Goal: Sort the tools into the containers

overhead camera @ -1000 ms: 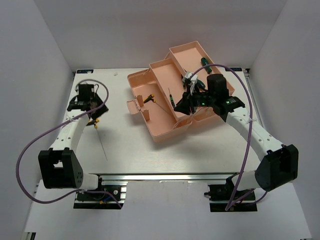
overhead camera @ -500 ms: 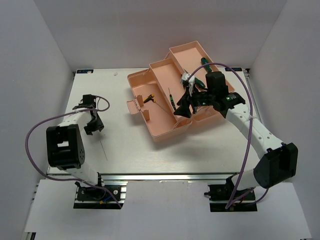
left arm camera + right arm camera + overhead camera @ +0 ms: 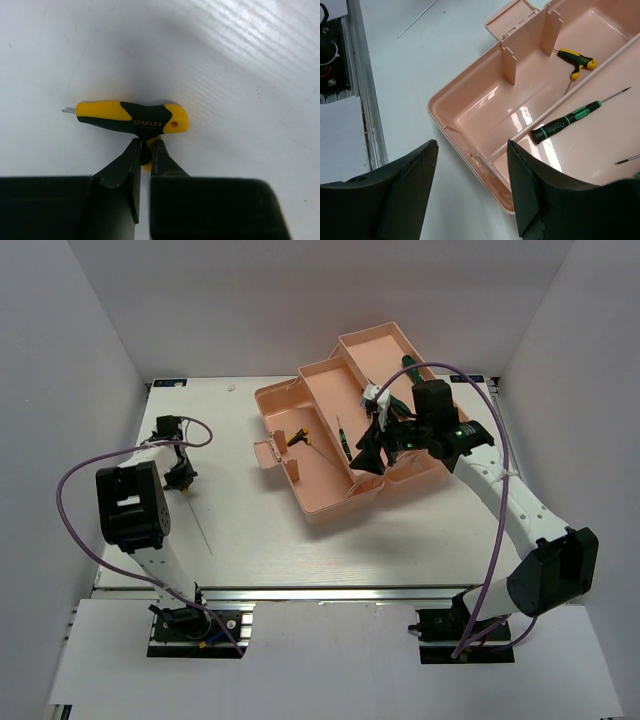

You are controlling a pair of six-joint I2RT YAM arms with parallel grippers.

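My left gripper (image 3: 183,482) is at the table's left side, shut on the stem of a yellow-and-black T-handle screwdriver (image 3: 131,117); in the left wrist view the jaws (image 3: 146,143) pinch it just below the handle. Its thin shaft (image 3: 202,530) slants toward the near edge. The salmon-pink toolbox (image 3: 335,508) stands open at centre right, trays folded out. One yellow screwdriver (image 3: 298,439) and one green one (image 3: 343,438) lie in it, both also in the right wrist view (image 3: 577,61) (image 3: 567,120). My right gripper (image 3: 366,454) hovers open and empty over the toolbox's front right corner (image 3: 470,95).
Another green-handled tool (image 3: 407,362) sits in the far tray. The toolbox latch flap (image 3: 265,453) sticks out to the left. An aluminium rail (image 3: 330,595) runs along the near edge, also seen in the right wrist view (image 3: 367,85). White walls enclose the table.
The left arm has folded and swung to the left, with its gripper dropping toward the table and shifting slightly toward the near edge. The right gripper has barely moved.
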